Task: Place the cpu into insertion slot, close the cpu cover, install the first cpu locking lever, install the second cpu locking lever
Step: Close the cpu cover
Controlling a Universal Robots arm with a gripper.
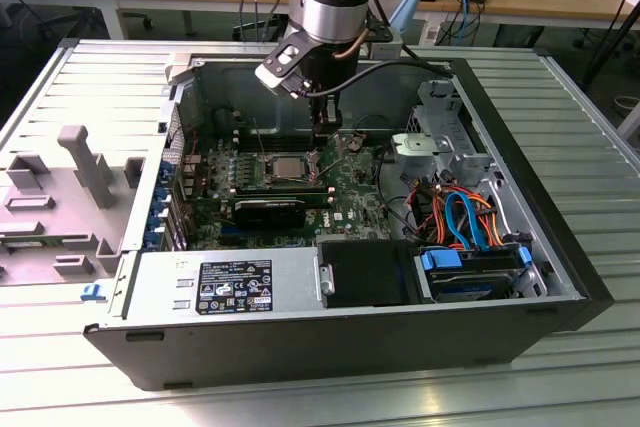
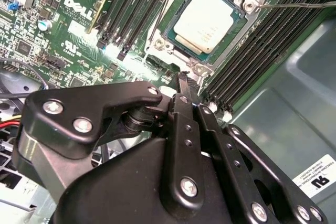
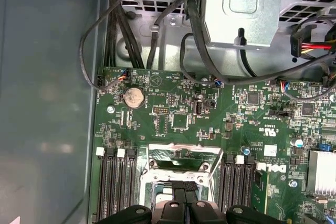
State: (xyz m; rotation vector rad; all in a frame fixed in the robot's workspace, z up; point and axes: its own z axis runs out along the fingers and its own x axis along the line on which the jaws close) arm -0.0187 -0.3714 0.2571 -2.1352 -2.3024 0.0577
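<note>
The cpu (image 2: 207, 19) lies in the insertion slot (image 2: 167, 52) between black memory slots (image 2: 139, 9), claw (image 2: 185, 80) together beside it

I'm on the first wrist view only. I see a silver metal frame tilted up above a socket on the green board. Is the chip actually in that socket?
Observer: Yes. In the second wrist view, the square silvery-grey cpu lies flat in the dark, silver-rimmed insertion slot.
Operator: Where is the tool relative to it?
Observer: In the exterior view, the black gripper hangs just to the exterior view's right of that slot, inside the open black computer case.
</note>
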